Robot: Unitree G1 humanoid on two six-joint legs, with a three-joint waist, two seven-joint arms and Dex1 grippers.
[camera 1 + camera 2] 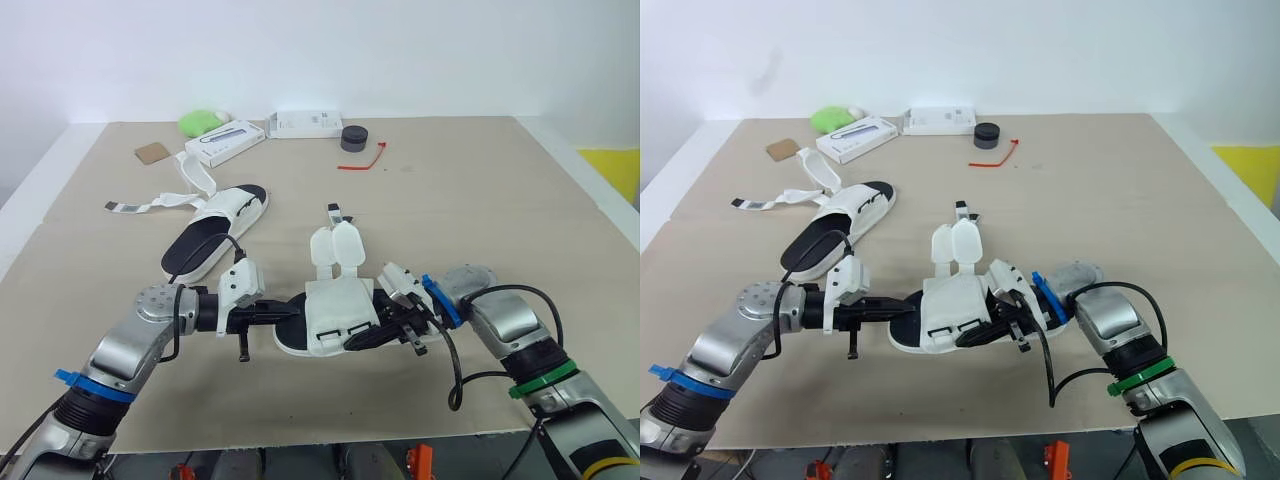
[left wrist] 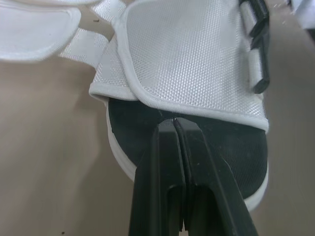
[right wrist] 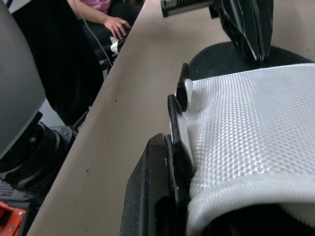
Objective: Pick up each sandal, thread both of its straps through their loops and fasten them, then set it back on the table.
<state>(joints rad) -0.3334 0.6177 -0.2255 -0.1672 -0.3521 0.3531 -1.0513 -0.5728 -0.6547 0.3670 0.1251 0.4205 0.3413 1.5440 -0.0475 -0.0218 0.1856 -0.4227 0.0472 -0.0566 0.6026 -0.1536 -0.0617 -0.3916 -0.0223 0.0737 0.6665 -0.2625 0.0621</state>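
A white sandal with a black insole [image 1: 335, 312] lies near the table's front, between my two grippers. Its two strap flaps [image 1: 336, 248] are unfastened and spread toward the far side. My left gripper [image 1: 293, 312] is shut, its tips [image 2: 174, 124] resting on the insole and touching the hem of the white upper. My right gripper [image 1: 378, 334] is shut on the sandal's opposite side, one finger [image 3: 152, 196] pressed against the black strap loops [image 3: 179, 105]. A second sandal [image 1: 215, 235] lies further back on the left with a loose strap [image 1: 150, 205] trailing left.
Along the far edge sit a green object [image 1: 203, 121], two white boxes [image 1: 225, 142] [image 1: 305, 123], a black round item [image 1: 353, 138], a red tie [image 1: 362, 160] and a brown card [image 1: 152, 152]. A person's hand [image 3: 115, 24] rests beyond the table.
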